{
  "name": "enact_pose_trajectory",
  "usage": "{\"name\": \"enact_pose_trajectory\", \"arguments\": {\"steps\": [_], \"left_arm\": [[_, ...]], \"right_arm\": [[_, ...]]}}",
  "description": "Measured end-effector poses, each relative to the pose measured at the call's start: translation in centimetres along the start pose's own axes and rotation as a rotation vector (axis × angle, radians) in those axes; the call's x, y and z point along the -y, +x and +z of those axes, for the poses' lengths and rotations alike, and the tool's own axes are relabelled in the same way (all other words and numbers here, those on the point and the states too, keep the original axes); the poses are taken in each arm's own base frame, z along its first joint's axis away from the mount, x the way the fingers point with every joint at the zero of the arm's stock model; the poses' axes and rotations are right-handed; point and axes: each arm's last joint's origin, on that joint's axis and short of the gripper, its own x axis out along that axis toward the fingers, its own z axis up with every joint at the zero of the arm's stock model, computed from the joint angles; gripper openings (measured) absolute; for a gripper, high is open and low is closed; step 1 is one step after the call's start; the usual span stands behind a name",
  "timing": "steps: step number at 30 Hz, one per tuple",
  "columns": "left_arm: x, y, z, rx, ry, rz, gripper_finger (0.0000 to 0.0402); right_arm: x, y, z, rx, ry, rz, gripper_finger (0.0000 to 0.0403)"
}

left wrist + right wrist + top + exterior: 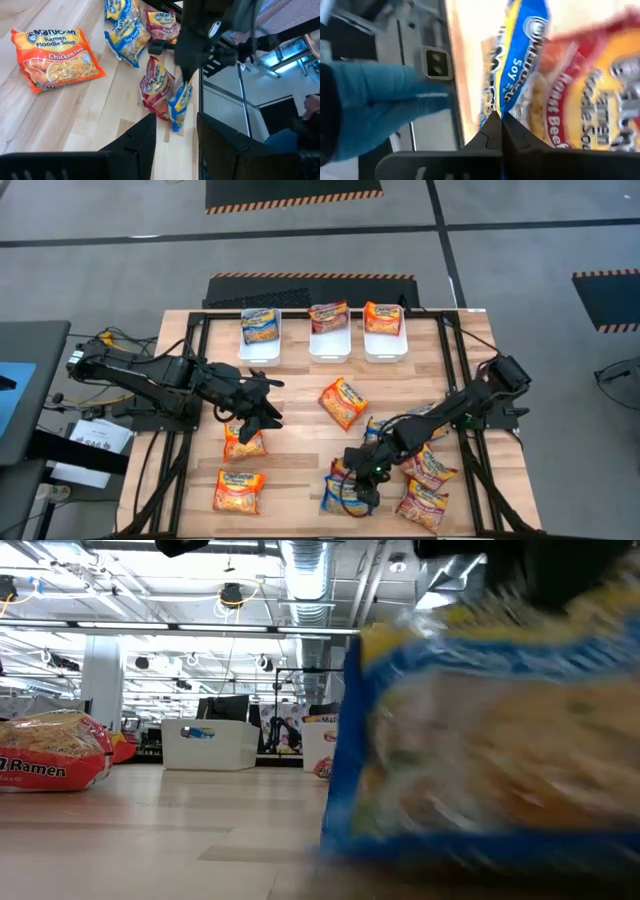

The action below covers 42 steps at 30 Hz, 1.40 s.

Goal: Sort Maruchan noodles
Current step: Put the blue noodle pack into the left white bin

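The Maruchan noodles [343, 402] are mostly unsorted. Three white bins [330, 340] stand in a row at the far edge of the table, and each holds a single packet: a blue one in the left bin, a maroon one in the middle, an orange one in the right. Everything else lies loose on the wood. Two orange packets sit on the left side, another orange one lies alone near the centre, and a cluster of blue and maroon packets crowds the near right part of the table. So the sort looks barely begun, with roughly three placed and most of the dozen left to move.

The blue packet [347, 493] at the near edge of that cluster is the one in hand. The right gripper [358, 463] has its fingers pinched together on the packet's edge, and the left wrist view shows the blue soy packet [179, 102] hanging upright from it, beside a maroon one. Whether the packet is fully clear of the table is hard to tell. The right arm stretches diagonally from the right rim toward the near centre.

The left gripper [262, 415] hovers over an orange packet [244, 444], its fingers parted and holding nothing.
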Motion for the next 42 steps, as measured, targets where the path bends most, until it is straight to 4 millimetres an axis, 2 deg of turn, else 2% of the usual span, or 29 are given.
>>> {"name": "enact_pose_trajectory", "arguments": {"steps": [12,20,26,30,36,42], "left_arm": [[-0.2,0.0,0.1,0.047,-0.008,0.062,0.0130],[-0.2,0.2,0.1,0.044,0.003,0.066,0.0130],[-0.5,1.6,0.0,-0.017,-0.025,0.031,0.0130],[-1.3,2.9,0.2,-0.056,-0.047,0.035,0.0130],[-3.4,4.6,0.8,-0.139,-0.085,0.017,0.0130],[-5.6,4.2,2.3,-0.062,-0.177,0.094,0.0130]], "right_arm": [[-1.3,-6.4,1.9,0.188,-0.079,0.080,0.0005],[-0.7,-9.3,3.0,0.271,-0.088,0.064,0.0005],[0.2,-11.9,4.0,0.344,-0.085,0.058,0.0005],[0.8,-14.0,4.5,0.397,-0.070,0.070,0.0005],[1.4,-16.1,4.5,0.436,-0.053,0.062,0.0005],[1.8,-17.5,4.5,0.462,-0.036,0.052,0.0005]]}}
